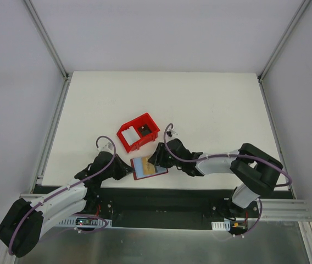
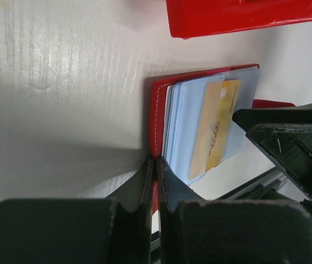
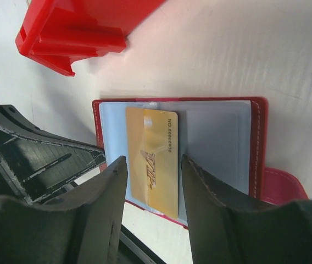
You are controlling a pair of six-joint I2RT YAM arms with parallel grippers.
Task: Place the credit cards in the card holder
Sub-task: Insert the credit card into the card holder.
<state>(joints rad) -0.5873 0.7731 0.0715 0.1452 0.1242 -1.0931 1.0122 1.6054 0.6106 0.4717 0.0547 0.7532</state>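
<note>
The dark-red card holder (image 1: 157, 171) lies open near the table's front edge, pale slots up. It also shows in the left wrist view (image 2: 157, 104) and the right wrist view (image 3: 216, 132). A yellowish credit card (image 3: 151, 154) lies on its slots, partly under a clear sleeve (image 2: 215, 129). My left gripper (image 1: 127, 169) is shut on the holder's red cover edge (image 2: 156, 165). My right gripper (image 1: 157, 158) is open just above the holder, its jaws on either side of the yellow card (image 3: 153, 159). A white card (image 1: 127, 135) lies in the red bin.
The bright red open-fronted bin (image 1: 138, 132) stands just behind the holder and holds a small black block (image 1: 144, 130). Its wall shows in both wrist views (image 2: 244, 16) (image 3: 73, 33). The table's front edge and a metal rail are close by.
</note>
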